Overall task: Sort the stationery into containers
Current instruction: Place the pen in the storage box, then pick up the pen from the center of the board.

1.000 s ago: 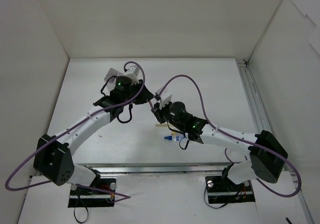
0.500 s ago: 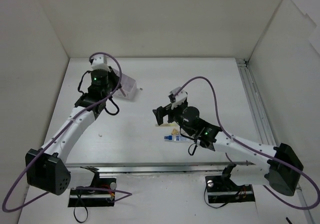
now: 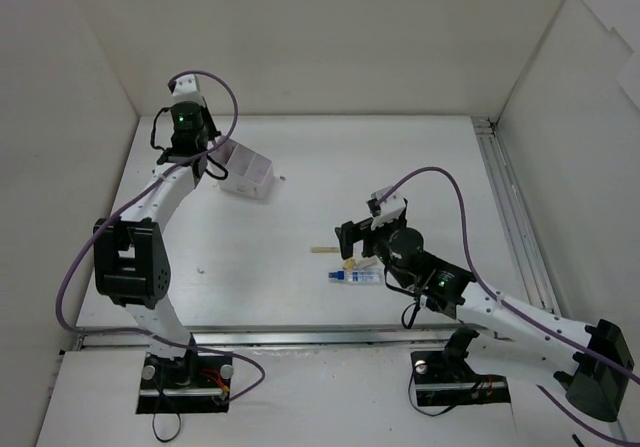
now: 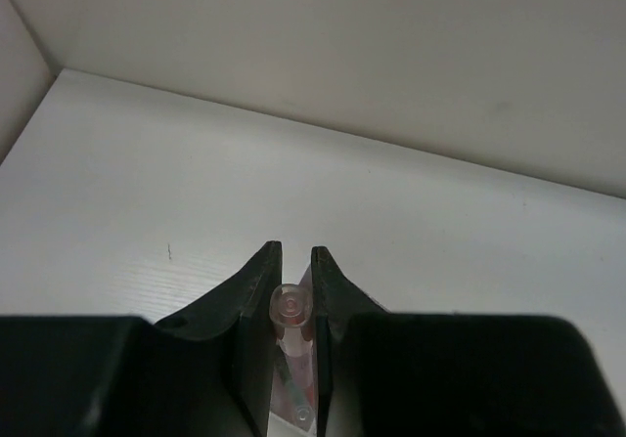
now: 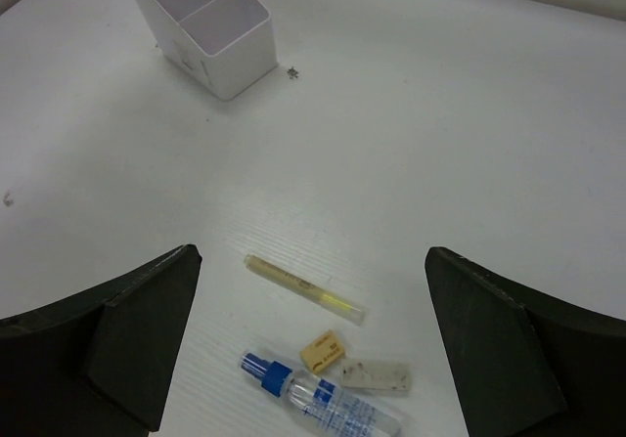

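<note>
White walls close in a white table [image 3: 300,167]. At the far left corner the left gripper [image 4: 291,253] is raised toward the back wall. Its fingers are pinched on a thin clear pen [image 4: 290,305] with some red inside, and the pen's round end shows between them.

Just right of that arm a white box [image 3: 255,182] sits on the table, divided into side-by-side compartments. What lies inside them cannot be made out.

Further right, near the front middle of the table, four loose things lie close together. A yellow pen [image 5: 303,288] lies flat and angled. Nearer the arms are a small tan eraser [image 5: 322,349] and, just beside it, a pale speckled eraser [image 5: 375,377]. A blue-and-white tube [image 5: 318,398] lies nearest of all.

The right gripper [image 5: 311,256] hovers over this group with its fingers spread wide, holding nothing and touching none of them.
</note>
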Tool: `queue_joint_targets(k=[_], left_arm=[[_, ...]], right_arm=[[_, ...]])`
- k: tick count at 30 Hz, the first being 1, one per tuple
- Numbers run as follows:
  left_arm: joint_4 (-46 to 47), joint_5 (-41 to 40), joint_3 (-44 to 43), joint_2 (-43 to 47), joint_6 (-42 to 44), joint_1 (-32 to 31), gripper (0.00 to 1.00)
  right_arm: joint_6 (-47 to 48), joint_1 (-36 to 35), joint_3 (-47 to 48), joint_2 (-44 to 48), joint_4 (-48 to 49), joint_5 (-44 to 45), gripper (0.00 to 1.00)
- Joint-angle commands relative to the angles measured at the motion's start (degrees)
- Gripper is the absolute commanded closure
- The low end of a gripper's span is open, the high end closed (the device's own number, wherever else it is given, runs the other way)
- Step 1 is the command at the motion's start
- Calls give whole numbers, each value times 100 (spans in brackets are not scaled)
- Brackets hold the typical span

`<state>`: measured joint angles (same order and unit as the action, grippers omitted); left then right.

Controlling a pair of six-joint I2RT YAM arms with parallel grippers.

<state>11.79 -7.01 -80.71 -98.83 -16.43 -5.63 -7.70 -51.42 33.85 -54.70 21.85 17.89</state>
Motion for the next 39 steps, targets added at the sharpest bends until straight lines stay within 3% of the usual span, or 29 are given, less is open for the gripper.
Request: queue_joint_targets(k=[1,6,10,12,16,18,19,20,22,30,39], left_arm=[[816,226,-480,-196,245,115,100],[649,437,-920,-716,114,228,100],[745,437,-789,-761,78,229,100],[728,445,-640,-683,-44,229,77],[973,963,-61,-340,-80,229,52],[1044,990,98,-60,-150,229,45],[1018,1043,151,38,-272,229,27],[983,1122,143,117,-317,229,15],[641,1377,3,319,-422,229,0],[-1579,1623,-183,1628,-712,-131,0],[-1951,1412,2715,4045,-1406,-465,0]], right_arm=[[-152,35,8,240,-162,364,2],[-196,35,-27,372,-418,425,2],[-152,35,-27,302,-540,575,2],[-135,44,60,223,-733,505,2],[163,27,192,12,-1033,49,2],[304,53,298,-181,-1147,-162,2],[400,53,342,-269,-1217,-407,2],[401,62,455,-496,-1279,-409,2],[637,79,640,-786,-1525,-855,2],[1139,474,1651,-2536,-1789,-1735,2],[1228,1098,2117,-3741,-1710,-2991,8]])
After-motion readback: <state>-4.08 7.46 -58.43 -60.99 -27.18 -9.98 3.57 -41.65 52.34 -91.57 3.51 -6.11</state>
